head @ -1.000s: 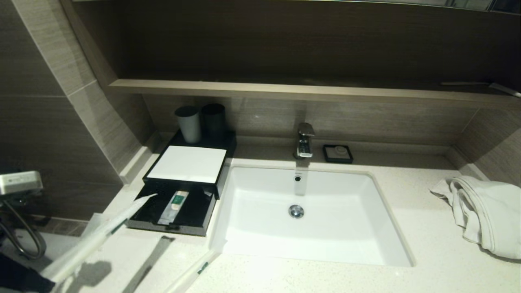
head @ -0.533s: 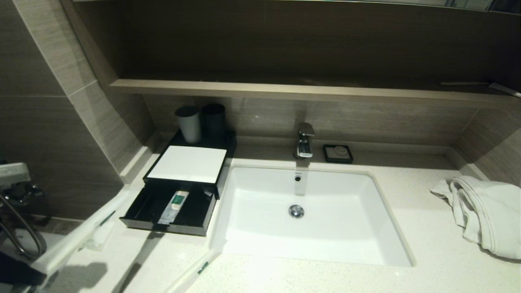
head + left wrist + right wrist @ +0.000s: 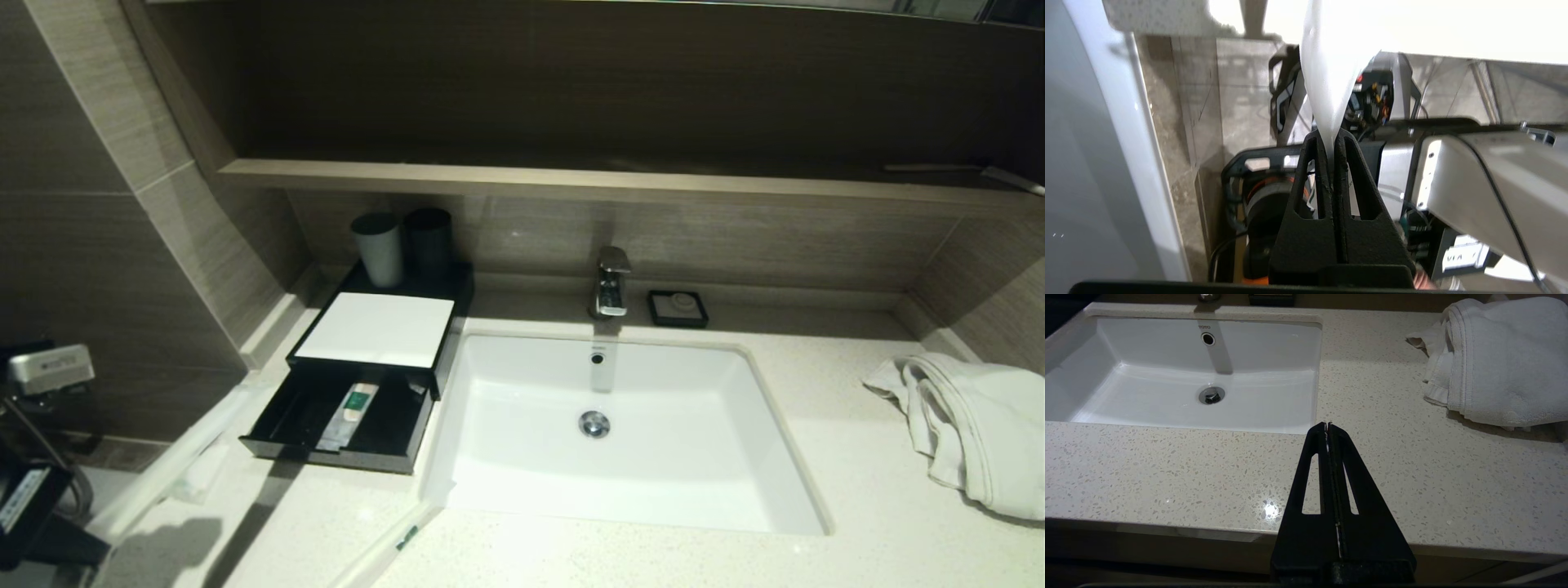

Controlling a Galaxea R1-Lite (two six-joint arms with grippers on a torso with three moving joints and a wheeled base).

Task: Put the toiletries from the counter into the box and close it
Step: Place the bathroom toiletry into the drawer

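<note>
The black box point(image 3: 375, 329) with its white top stands left of the basin, and its front drawer point(image 3: 335, 457) is pulled open. One green-marked sachet point(image 3: 353, 404) lies inside the drawer. My left gripper point(image 3: 1329, 136) is shut on the end of a long translucent sachet point(image 3: 175, 465), which slants up from the lower left to a point just left of the drawer. Another long sachet point(image 3: 388, 547) lies on the counter point(image 3: 571, 555) near its front edge. A small pale packet point(image 3: 200, 478) lies under the held sachet. My right gripper point(image 3: 1327, 425) is shut and empty over the counter's front.
Two cups point(image 3: 380, 249) stand on the back of the box. The white basin point(image 3: 620, 457) with its faucet point(image 3: 612, 282) fills the middle of the counter. A black soap dish point(image 3: 678, 309) sits behind it, a white towel point(image 3: 971, 425) lies at right, and a wooden shelf point(image 3: 571, 181) runs above.
My left arm has drawn back to the left with the sachet. Its tip was over the open drawer and now sits left of the box.
</note>
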